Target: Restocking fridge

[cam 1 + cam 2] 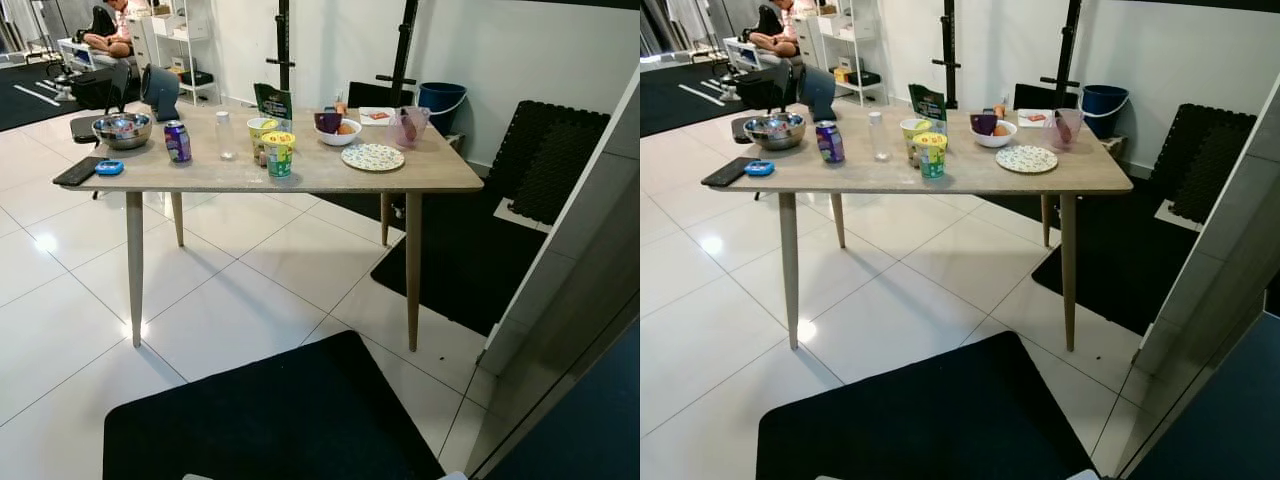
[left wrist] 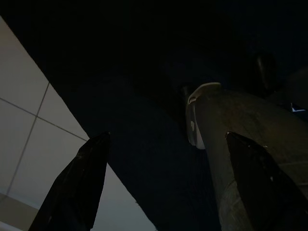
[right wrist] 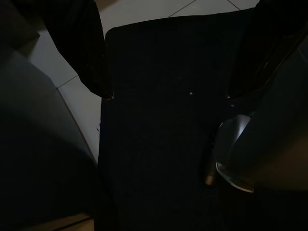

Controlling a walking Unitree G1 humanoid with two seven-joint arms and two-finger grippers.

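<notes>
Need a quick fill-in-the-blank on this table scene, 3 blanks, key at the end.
1. The purple soda can stands just to the right of the metal ____.
2. The patterned plate lies on the wooden ____.
3. The blue bucket stands on the floor beyond the table's far ____ corner.

Missing words: bowl; table; right

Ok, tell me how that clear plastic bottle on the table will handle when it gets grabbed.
The clear bottle stands tall and narrow on the table, so a sideways nudge would probably tip it. It looks see-through and possibly near empty, so likely light. Its smooth round wall may slip or roll if dropped.
</notes>
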